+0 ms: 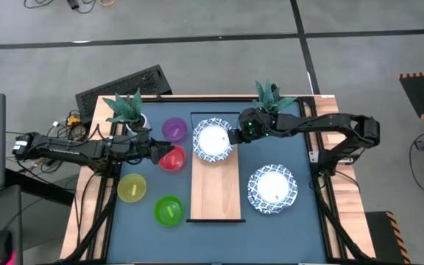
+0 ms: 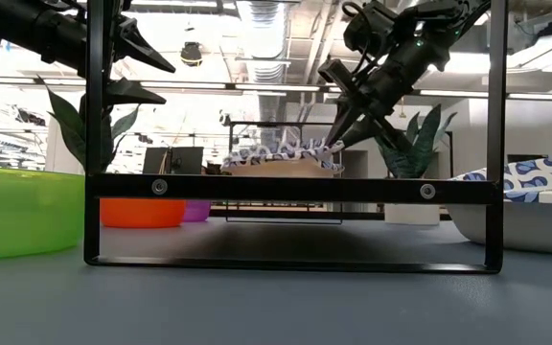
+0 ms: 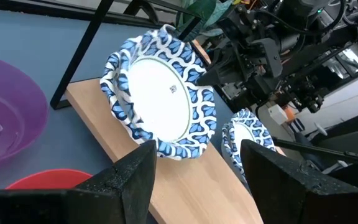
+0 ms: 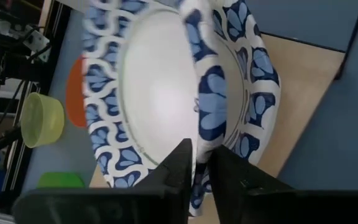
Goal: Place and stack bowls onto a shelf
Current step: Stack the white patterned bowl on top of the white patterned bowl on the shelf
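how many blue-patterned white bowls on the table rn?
2. One patterned bowl sits on the far end of the wooden shelf, with the right gripper at its rim. The other patterned bowl sits on the blue tabletop right of the shelf.

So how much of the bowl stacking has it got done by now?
Barely started. One patterned bowl sits on the far end of the shelf, with the right hand at its rim. The left hand hovers open over the red bowl. The second patterned bowl and the purple, yellow and green ones wait on the table.
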